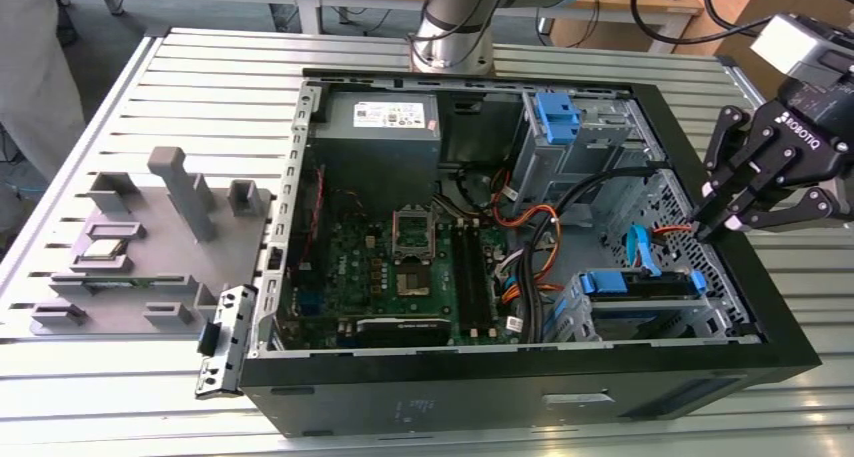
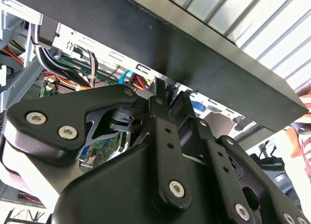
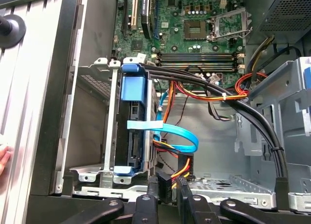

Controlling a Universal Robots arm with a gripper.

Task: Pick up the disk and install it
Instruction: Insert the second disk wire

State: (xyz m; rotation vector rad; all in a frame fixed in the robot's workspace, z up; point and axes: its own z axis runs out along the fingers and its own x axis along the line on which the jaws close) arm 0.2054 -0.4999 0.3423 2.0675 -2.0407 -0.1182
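Disk [image 3: 133, 131]: seated in its blue carrier in the drive cage at the computer case's [image 1: 534, 377] corner; gripper [image 1: 721, 222], jaws closed on a black cable connector, hangs over the adjacent wall; installation not yet complete.

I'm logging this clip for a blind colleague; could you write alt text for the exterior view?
An open black computer case lies on a slatted metal table, and the robot's gripper hovers at the case wall on the exterior view's right. The disk, in its blue carrier, sits in a drive bay below it. A grey fixture block lies on the exterior view's left.
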